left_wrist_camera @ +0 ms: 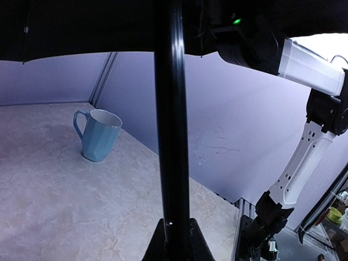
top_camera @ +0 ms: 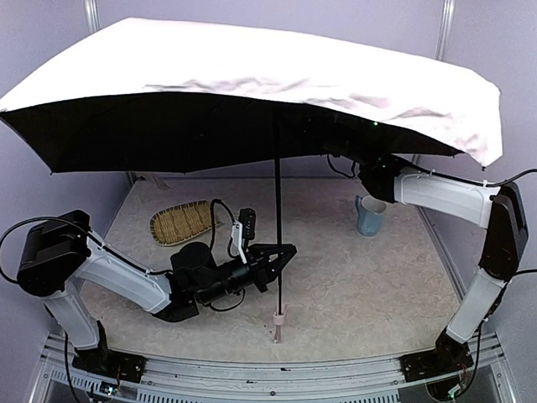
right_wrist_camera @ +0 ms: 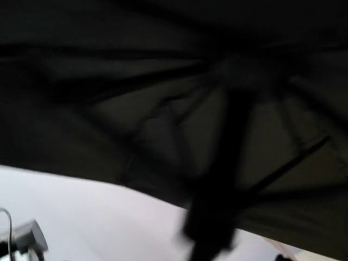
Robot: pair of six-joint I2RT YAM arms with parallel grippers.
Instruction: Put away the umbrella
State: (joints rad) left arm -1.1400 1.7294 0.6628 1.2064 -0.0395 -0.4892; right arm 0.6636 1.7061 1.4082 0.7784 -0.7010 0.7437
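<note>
**Top view.** Woven tray (top_camera: 180, 222) lies on the table (top_camera: 377, 285) at rear left, its weave in plain sight. Blue mug (top_camera: 369, 217) stands upright at rear right, well apart from the tray; its inside is not readable from here. The umbrella (top_camera: 252, 59) is open with its pale pink canopy spanning nearly the whole frame, black lining underneath. The back of the table is visible below it. The thin shaft (top_camera: 276, 201) runs straight down to the small pale handle (top_camera: 278, 321), which sits at the table's near middle. Left pincer (top_camera: 279, 254) is pressed together on the shaft, a little above the handle. Right arm (top_camera: 445, 195) reaches up under the canopy's right edge. The right pincer is lost behind the fabric, so its spread cannot be told.

**Left wrist.** The shaft fills the centre from top to bottom, and it is pinched between the two dark fingers (left_wrist_camera: 193, 244) at the bottom edge. The mug (left_wrist_camera: 99, 135) stands to the left with its handle turned left. A pale inner wall shows near the rim, but the bottom is out of sight. The black lining cuts off the top of the frame. The right arm's dark wrist goes up into it.

**Right wrist.** The view is very dark and blurred. Black lining with ribs spreads from a hub at upper right. A dark smeared bar (right_wrist_camera: 217, 190) drops from the hub and is the umbrella's shaft. A pale band runs along the bottom. No fingers can be made out, so the state of the right pincer is unknown.
</note>
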